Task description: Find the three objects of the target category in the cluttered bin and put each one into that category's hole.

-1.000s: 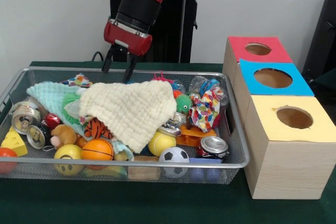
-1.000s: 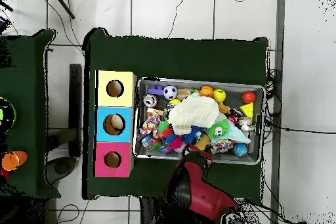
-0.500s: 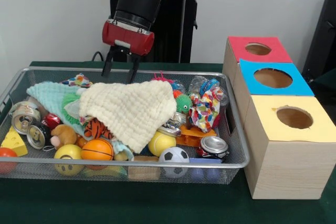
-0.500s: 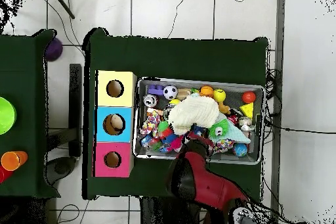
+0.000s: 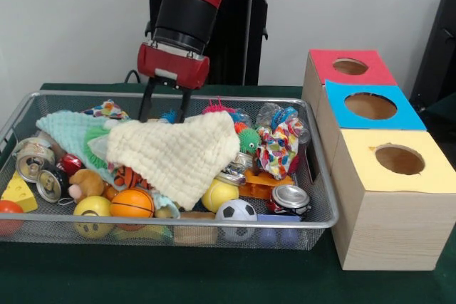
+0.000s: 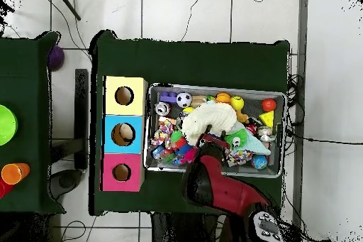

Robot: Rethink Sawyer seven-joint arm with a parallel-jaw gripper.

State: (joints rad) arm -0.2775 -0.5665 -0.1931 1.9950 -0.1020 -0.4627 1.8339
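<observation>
My gripper is open and over the far side of the wire bin, its fingertips touching the far edge of a cream cloth draped over the pile. From overhead the gripper sits at that cream cloth's edge. Around the cloth lie an orange basketball, a soccer ball, a yellow tennis ball, crushed cans, a mint cloth and a patterned cloth. What the cream cloth covers is hidden.
Beside the bin on the right stand three wooden boxes with round holes: red top, blue top, yellow top. A cheese wedge toy and a tiger plush also lie in the bin.
The gripper has moved across from above the bin's far rim onto the cream cloth's far edge. The cloth's top edge has flattened and shifted slightly.
</observation>
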